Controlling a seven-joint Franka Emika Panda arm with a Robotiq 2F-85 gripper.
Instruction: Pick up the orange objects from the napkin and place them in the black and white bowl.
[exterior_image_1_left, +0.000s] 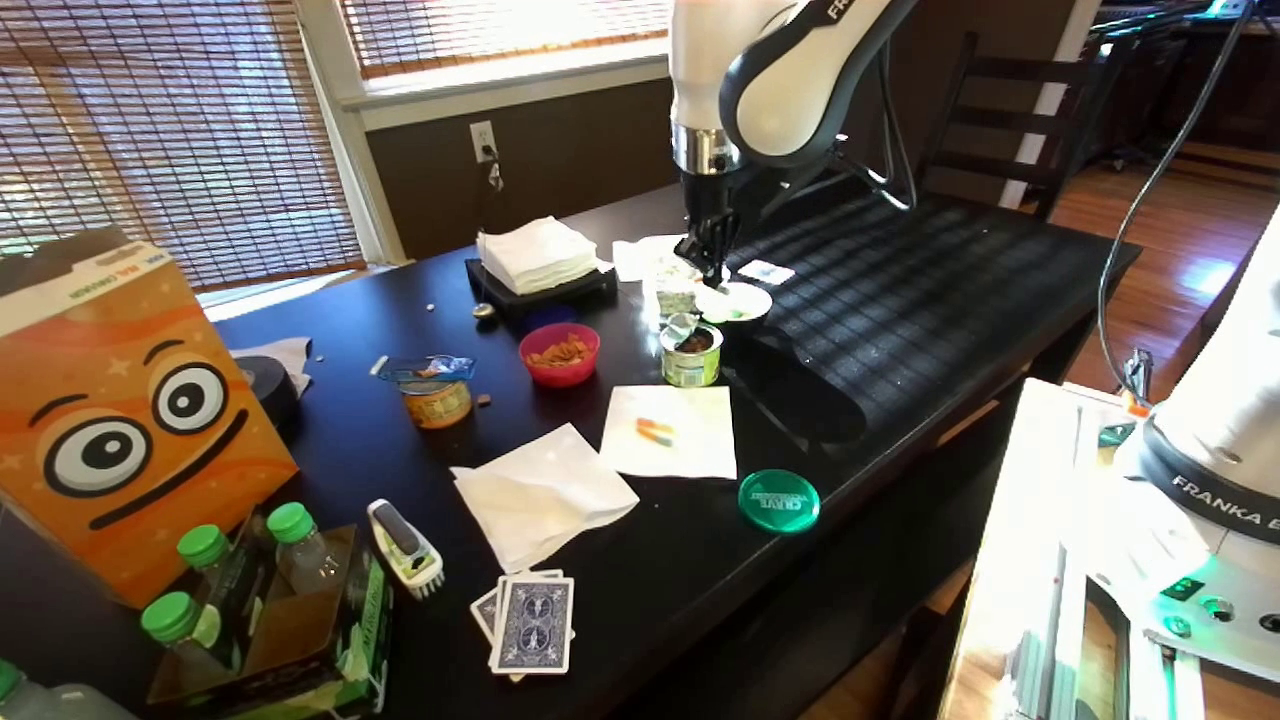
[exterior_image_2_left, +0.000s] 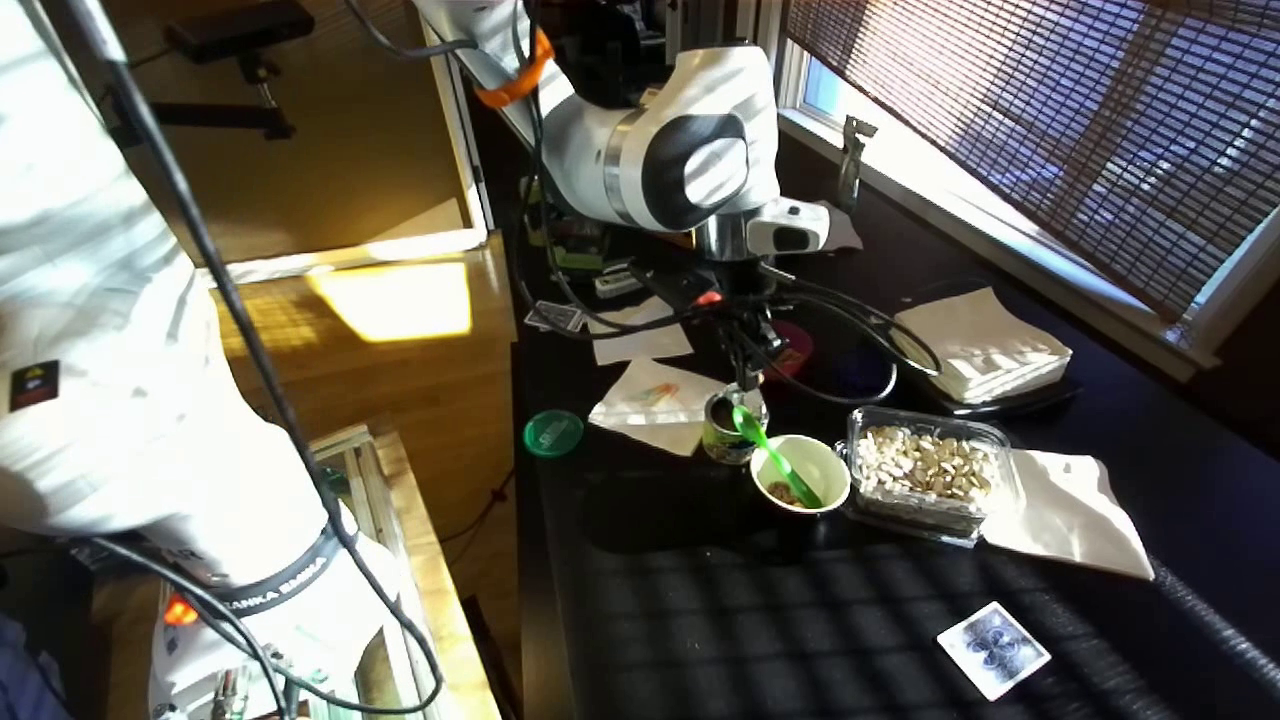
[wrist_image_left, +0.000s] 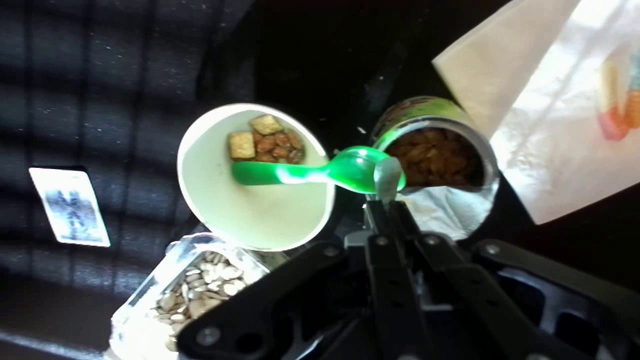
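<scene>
The jaws are held over the gap between the white-lined bowl (wrist_image_left: 235, 215) and an opened can (wrist_image_left: 425, 106), and in the wrist view the bowl is found just to their left; a short sideways carry is judged to be called for next. The jaws are closed, and a slim pale piece (wrist_image_left: 387, 177) appears to be pinched at their tips, its long axis pointed outward past them; by its shape it is taken for gummy candy, though this cannot be told for sure. The broad end of a green spoon (wrist_image_left: 356, 170) is seen just behind it and could be knocked on the way. On the napkin (wrist_image_left: 532, 167), on the far side of the can, at least 2 gummy worms (wrist_image_left: 632, 107) are seen side by side. They are slender, banded orange with teal or red with pale yellow; the pinched piece is dull grey-green with a rounded end
</scene>
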